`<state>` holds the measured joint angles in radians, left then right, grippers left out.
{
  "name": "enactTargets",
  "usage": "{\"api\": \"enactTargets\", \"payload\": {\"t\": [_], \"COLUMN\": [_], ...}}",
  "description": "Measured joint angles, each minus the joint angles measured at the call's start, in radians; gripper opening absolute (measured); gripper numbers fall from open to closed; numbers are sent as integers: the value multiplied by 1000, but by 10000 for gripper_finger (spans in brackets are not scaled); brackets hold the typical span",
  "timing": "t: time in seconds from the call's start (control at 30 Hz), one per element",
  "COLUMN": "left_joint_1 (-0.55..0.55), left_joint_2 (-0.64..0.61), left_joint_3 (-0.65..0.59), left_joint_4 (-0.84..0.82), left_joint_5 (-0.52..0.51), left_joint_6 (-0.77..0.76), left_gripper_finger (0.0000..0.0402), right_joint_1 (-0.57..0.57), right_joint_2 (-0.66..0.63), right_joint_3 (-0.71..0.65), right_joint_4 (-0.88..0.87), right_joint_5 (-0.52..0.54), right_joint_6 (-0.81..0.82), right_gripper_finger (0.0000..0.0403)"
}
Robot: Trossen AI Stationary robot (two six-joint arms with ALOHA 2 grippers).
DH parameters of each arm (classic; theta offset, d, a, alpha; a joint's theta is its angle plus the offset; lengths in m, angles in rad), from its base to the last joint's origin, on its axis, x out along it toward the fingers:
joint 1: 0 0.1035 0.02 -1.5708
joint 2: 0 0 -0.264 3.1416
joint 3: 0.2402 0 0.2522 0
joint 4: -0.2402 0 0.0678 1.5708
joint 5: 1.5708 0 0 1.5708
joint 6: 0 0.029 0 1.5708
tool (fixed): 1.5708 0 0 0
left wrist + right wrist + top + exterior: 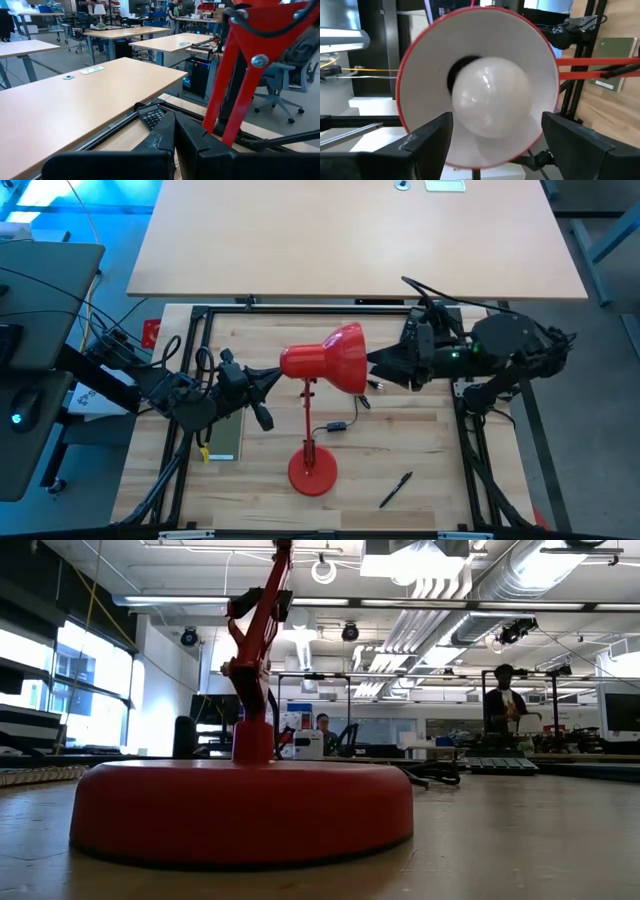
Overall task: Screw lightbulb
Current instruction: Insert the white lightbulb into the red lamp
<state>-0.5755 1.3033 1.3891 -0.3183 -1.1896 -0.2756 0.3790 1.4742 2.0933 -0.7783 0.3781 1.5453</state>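
Note:
A red desk lamp stands on its round base (pixel 312 472) (pixel 240 810), and its shade (pixel 335 358) lies level with the open mouth toward the table's right. The white lightbulb (pixel 490 97) sits deep inside the shade's white inner wall (pixel 420 75), its base end hidden. My right gripper (pixel 372 366) (pixel 497 137) is open at the shade's mouth, with one finger on either side of the bulb and apart from it. My left gripper (pixel 272 373) (pixel 175 132) is shut at the shade's narrow rear end (pixel 288 363), beside the lamp's red arm (pixel 240 75). My left gripper points level from the table's left at the shade's narrow rear end (pixel 286 364). I cannot tell whether its shut fingertips touch it.
A black pen (pixel 395 490) lies near the front right. A green pad (pixel 226 438) lies under the left arm. The lamp's black cord and switch (pixel 336 426) lie by the lamp's stem. Black frame rails (pixel 470 460) border the board. A calculator (pixel 151 116) lies at the far edge.

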Motion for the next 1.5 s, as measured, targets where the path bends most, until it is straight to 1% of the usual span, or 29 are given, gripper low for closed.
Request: {"api": "enactTargets", "payload": {"t": [0.33,0.5,0.63,0.87,1.03,1.13,1.3,1.5], "left_joint_1": [0,0,0,0,0,0,0,0], "left_joint_2": [0,0,0,0,0,0,0,0], "left_joint_3": [0,0,0,0,0,0,0,0], "left_joint_4": [0,0,1,1,1,1,1,1], "left_joint_5": [1,21,45,53,53,53,53,53], "left_joint_6": [-1,-8,-9,-9,-10,-10,-10,-10], "left_gripper_finger": [0,0,0,0,0,0,0,0], "right_joint_1": [-14,-32,-39,-39,-39,-39,-39,-39], "right_joint_2": [16,19,16,20,20,20,20,20], "right_joint_3": [0,0,0,0,0,0,0,0], "right_joint_4": [16,64,66,61,65,65,38,21], "right_joint_5": [2,-16,-46,-56,-42,-45,-90,-77], "right_joint_6": [-10,-68,-110,-114,-115,-156,-230,-176], "right_gripper_finger": [299,299,299,299,299,299,299,299]}}
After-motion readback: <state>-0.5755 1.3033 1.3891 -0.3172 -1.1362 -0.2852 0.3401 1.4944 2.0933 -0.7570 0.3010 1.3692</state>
